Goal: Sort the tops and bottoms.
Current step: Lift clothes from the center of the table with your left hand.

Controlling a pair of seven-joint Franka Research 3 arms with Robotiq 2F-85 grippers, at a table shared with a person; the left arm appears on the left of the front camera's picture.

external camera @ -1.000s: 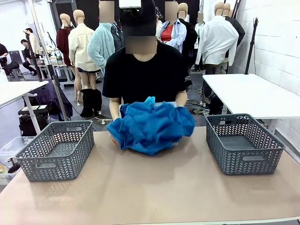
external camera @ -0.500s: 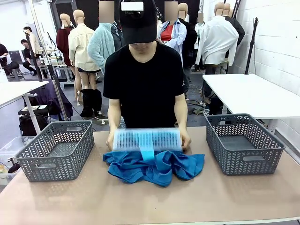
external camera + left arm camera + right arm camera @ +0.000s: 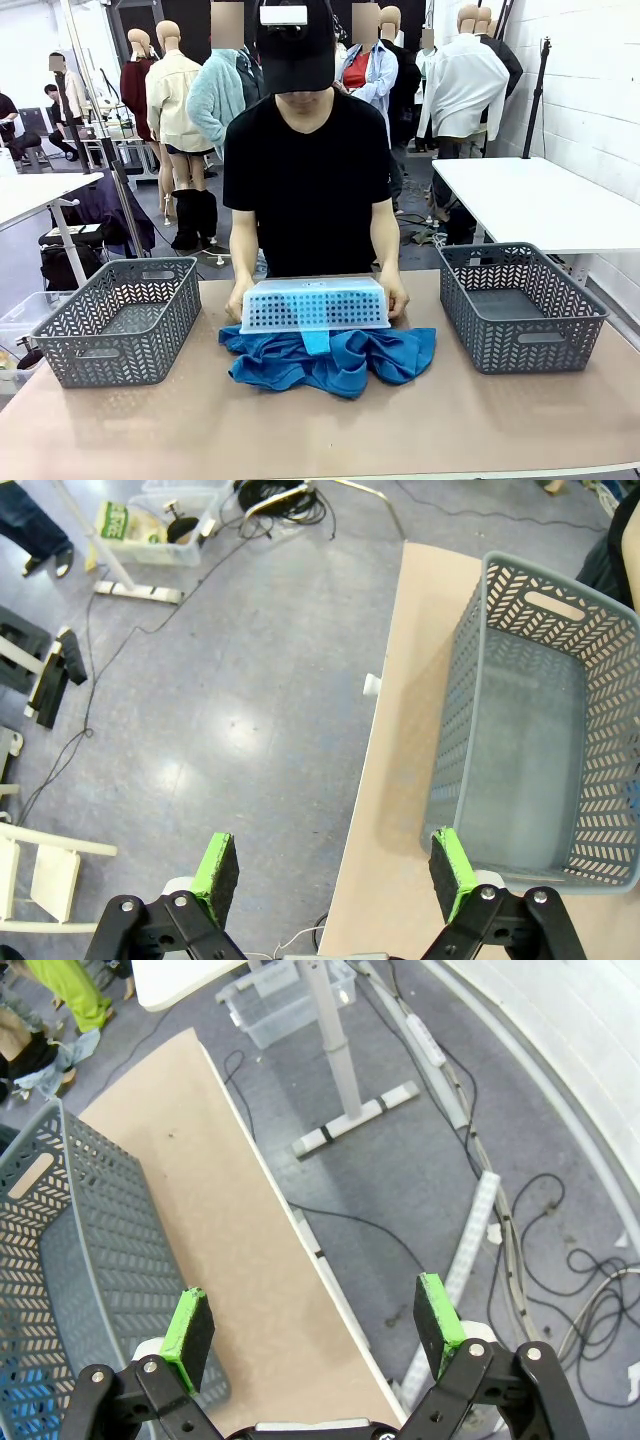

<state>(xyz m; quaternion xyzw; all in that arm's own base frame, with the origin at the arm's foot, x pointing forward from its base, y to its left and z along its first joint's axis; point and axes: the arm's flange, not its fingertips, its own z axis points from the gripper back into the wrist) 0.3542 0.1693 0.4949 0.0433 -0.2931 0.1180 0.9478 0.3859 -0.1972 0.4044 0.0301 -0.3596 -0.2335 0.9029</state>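
Cloth is what I have to sort: a heap of bright blue clothes [image 3: 330, 362] lies crumpled on the table [image 3: 320, 440], in the middle between the two grey baskets and just in front of the person. The person holds a pale see-through plastic basket [image 3: 314, 303] upside down over the far side of the heap, one hand [image 3: 238, 300] at one end and the other hand [image 3: 397, 297] at the other. A strip of blue hangs from under its rim.

My left claw [image 3: 332, 872] stands wide open with nothing in it, hanging over the table's edge and the floor, beside the left grey basket [image 3: 540, 730]. My right claw [image 3: 313, 1330] is just as wide open and empty, above the table's other edge, beside the right grey basket [image 3: 60, 1260]. Both are well apart from the clothes.

I judge the clothes light, limp and not fragile. They will sag and trail once lifted, and the pieces look tangled, so one may drag another along. From this heap I cannot tell which piece is a top and which a bottom. I would pinch a raised fold on the near side, where the cloth bunches up, since a flat patch gives my pads little to close on, and I would wait until the person's hands and the plastic basket are out of the way
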